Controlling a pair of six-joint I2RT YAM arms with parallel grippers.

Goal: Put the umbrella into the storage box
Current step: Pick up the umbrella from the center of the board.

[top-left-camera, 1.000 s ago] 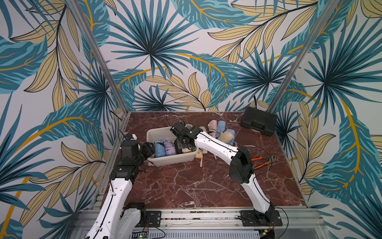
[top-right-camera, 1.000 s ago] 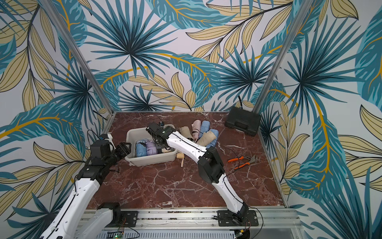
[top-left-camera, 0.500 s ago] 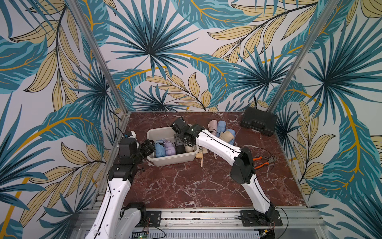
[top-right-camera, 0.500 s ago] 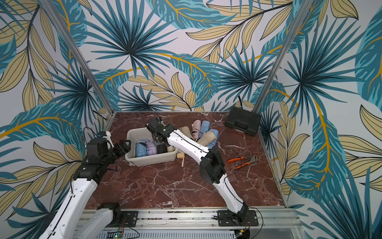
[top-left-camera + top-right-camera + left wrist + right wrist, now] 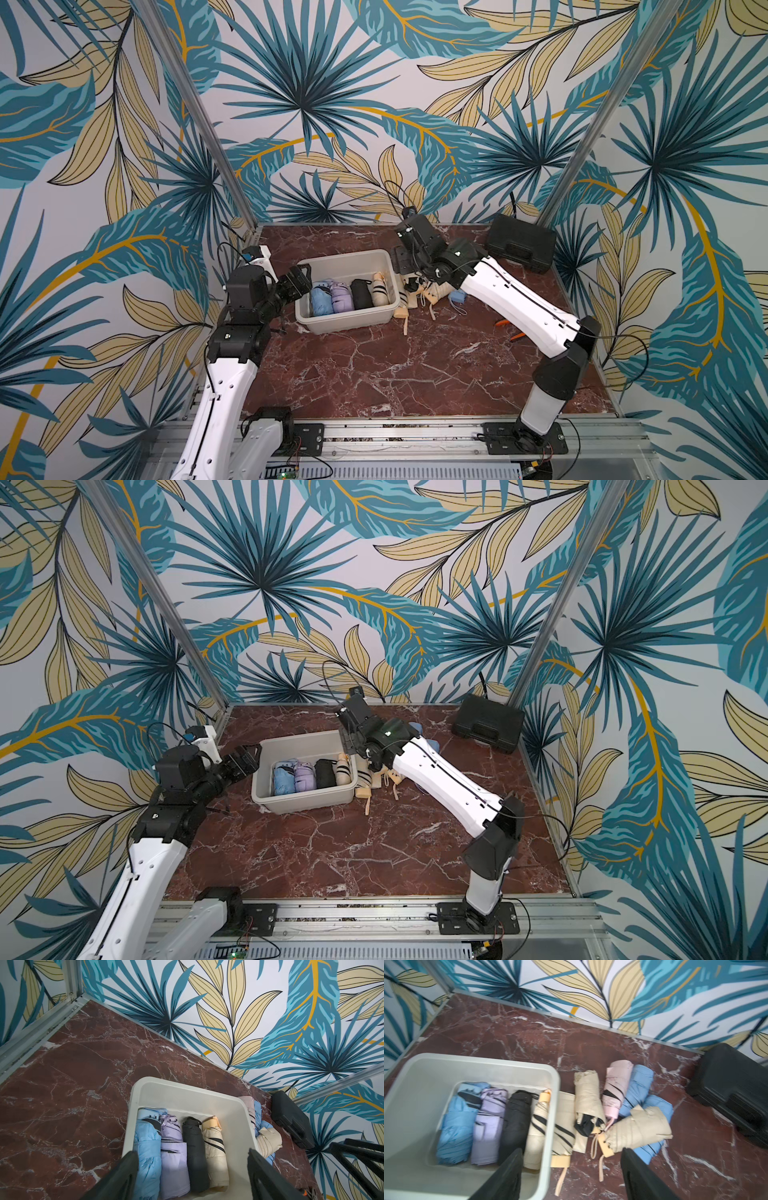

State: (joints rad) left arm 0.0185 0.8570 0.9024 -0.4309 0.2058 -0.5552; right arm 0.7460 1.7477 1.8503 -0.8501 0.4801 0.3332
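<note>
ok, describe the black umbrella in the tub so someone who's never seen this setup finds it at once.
On the red marble table stands an off-white storage box. Four folded umbrellas lie side by side inside it, and the black umbrella lies between the lilac umbrella and the cream striped umbrella. It is the only plain dark one in the box.

Right hand (image 5: 571, 1175) out of storage box (image 5: 481, 1061)
</note>
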